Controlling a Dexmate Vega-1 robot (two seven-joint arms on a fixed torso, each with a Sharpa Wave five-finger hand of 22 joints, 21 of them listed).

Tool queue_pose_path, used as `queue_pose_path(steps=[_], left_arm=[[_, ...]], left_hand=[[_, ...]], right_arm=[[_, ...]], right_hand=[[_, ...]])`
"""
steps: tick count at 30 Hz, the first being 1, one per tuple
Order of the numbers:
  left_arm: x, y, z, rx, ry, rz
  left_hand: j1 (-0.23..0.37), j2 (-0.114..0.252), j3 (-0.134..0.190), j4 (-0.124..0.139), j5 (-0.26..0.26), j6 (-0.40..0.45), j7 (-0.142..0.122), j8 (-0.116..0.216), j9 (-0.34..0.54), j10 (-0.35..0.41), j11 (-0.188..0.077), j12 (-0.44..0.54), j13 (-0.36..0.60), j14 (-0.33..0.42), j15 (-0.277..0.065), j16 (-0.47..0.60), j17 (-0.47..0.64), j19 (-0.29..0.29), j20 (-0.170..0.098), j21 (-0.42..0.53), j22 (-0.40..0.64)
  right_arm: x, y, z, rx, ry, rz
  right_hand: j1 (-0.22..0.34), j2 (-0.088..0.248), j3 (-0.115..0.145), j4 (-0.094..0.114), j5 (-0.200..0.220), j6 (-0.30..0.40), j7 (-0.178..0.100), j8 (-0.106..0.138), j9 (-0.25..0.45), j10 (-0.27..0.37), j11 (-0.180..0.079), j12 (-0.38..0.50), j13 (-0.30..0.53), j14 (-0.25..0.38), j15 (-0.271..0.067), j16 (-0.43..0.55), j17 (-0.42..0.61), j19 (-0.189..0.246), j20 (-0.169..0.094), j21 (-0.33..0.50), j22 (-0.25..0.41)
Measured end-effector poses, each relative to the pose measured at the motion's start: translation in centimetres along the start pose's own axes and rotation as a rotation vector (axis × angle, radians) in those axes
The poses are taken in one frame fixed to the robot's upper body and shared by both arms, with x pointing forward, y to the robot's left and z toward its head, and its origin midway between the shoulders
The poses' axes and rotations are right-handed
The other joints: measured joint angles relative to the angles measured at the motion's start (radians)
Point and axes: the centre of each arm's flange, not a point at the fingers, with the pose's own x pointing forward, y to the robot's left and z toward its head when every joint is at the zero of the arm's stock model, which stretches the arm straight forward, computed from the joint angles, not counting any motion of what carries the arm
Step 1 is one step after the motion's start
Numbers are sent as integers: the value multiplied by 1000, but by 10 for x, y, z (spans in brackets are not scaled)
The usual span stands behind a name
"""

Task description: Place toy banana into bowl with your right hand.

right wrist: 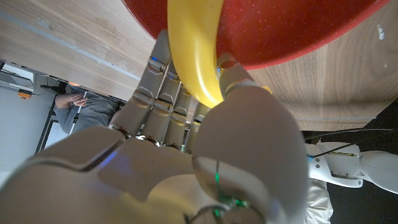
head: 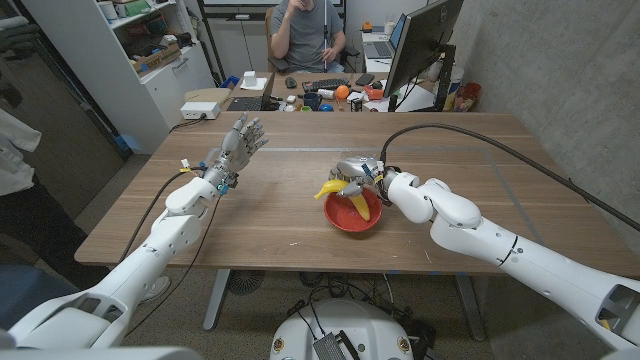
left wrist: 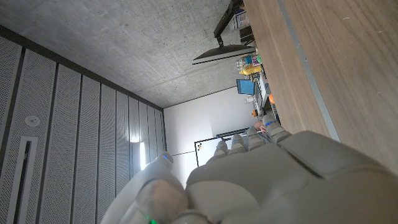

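Right hand (head: 361, 172) pinches the toy banana (head: 352, 201) at the far rim of the red bowl (head: 355, 223), the banana reaching down into the bowl. Left hand (head: 238, 143), fingers spread, holds nothing, raised above the desk (head: 280, 215), well apart from the bowl.

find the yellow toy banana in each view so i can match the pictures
Head view: the yellow toy banana lies across the red round bowl, under the right hand, centre of the picture.
Left wrist view: not in it.
Right wrist view: top centre, between the fingers.
Shared landmark: the red bowl.
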Motion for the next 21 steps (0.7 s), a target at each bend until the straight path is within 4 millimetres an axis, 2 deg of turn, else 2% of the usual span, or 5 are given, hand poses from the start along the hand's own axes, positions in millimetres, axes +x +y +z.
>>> queue_pose_path(steps=[8,13,16,19,21], left_arm=[[1,-2,1,3,-1,-2],[0,-3,2,5,-2,-3],[-1,-5,2,4,-2,-6],[-2,-6,2,5,-2,-6],[-3,-5,2,7,-2,-5]], left_hand=[[0,0,0,0,5,0,0,0,0,0,0,0,0,0,0,0,0,0,0,-2,0],[0,0,0,0,5,0,0,0,0,0,0,0,0,0,0,0,0,0,0,-2,0],[0,0,0,0,5,0,0,0,0,0,0,0,0,0,0,0,0,0,0,-2,0],[0,0,0,0,5,0,0,0,0,0,0,0,0,0,0,0,0,0,0,-2,0],[0,0,0,0,5,0,0,0,0,0,0,0,0,0,0,0,0,0,0,-2,0]], right_arm=[[-2,2,-3,1,9,26],[-4,3,-3,0,13,35],[-5,4,-3,1,18,46],[-5,4,-1,1,17,58],[-6,4,0,0,16,64]], right_hand=[[0,0,0,0,0,0,0,-5,-8,-4,-4,-5,-8,-4,-14,-23,-13,0,0,8,-6],[0,0,-18,18,0,0,0,-42,-17,-17,-17,-22,-24,-6,-24,-43,-26,-1,1,14,-7],[0,0,-26,26,0,0,0,-66,-25,-29,-30,-37,-35,-19,-37,-70,-38,-32,30,8,-9],[0,0,-26,26,0,0,0,-98,-37,-50,-49,-59,-49,-36,-57,-111,-61,-64,41,-6,-13],[0,0,-25,25,4,-12,11,-119,-44,-74,-46,-71,-57,-47,-68,-139,-77,-71,48,-12,-14]])
